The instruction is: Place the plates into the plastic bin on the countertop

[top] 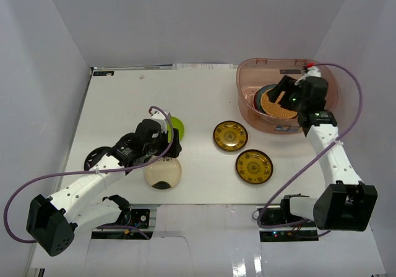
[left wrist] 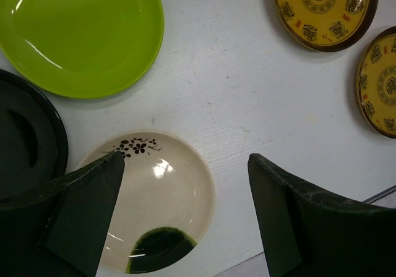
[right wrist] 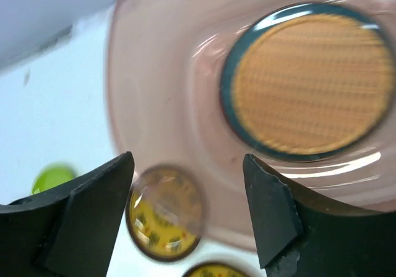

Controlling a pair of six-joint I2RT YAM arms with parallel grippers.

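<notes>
Overhead, the white table (top: 204,91) carries the plastic bin (top: 242,101) at its far right corner, with the remaining plates spread over the middle and left. Inside the bin lies the woven tan plate (right wrist: 312,82), resting on top of other plates whose edges show beneath it. The right claw (right wrist: 189,166) hangs over the bin with its fingers apart and nothing between them; in the right wrist view the woven tan plate lies beyond the gap and off to the right finger's side. The left claw (left wrist: 185,166) is likewise spread wide and empty, poised above the cream plate (left wrist: 164,203), which lies flat on the table beneath the gap, partly under the left finger. Beyond the cream plate sits the lime green plate (left wrist: 80,33), and the black plate (left wrist: 25,141) lies to its left. Between the two arms lie the farther gold-brown plate (top: 231,135) and the nearer gold-brown plate (top: 253,166), just beside each other, outside the bin.
</notes>
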